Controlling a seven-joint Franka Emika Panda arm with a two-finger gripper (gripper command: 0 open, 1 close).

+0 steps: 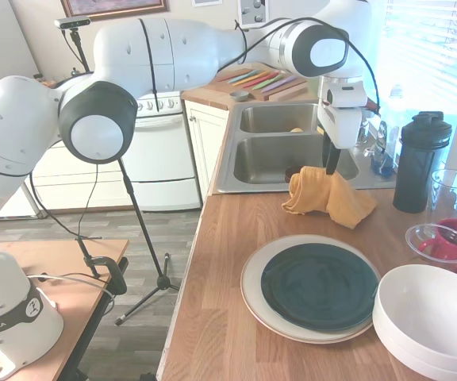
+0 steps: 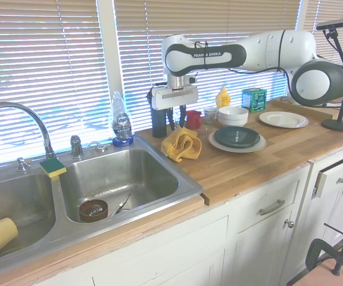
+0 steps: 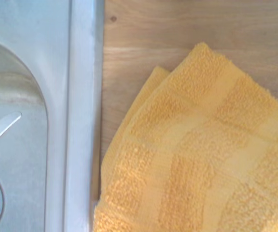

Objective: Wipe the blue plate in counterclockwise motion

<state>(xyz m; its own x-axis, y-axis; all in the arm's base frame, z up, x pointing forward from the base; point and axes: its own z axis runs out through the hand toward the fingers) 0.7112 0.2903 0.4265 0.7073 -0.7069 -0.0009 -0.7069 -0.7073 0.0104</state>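
The blue plate (image 1: 320,286) (image 2: 237,136) is dark, glossy and round, and it rests on a larger cream plate (image 1: 251,295) (image 2: 216,143) on the wooden counter. A yellow cloth (image 1: 328,196) (image 2: 181,145) (image 3: 201,159) lies bunched beside the sink's corner, a hand's width behind the plates. My gripper (image 1: 332,164) (image 2: 177,123) points straight down over the cloth and is shut on its raised top fold. The cloth's lower folds still touch the counter. The plate's surface is bare.
A double steel sink (image 1: 276,159) (image 2: 118,179) borders the cloth on one side. Stacked white bowls (image 1: 431,317) (image 2: 233,115), a glass bowl (image 1: 439,238) and a black bottle (image 1: 419,163) stand near the plates. A dish soap bottle (image 2: 119,125) stands by the window.
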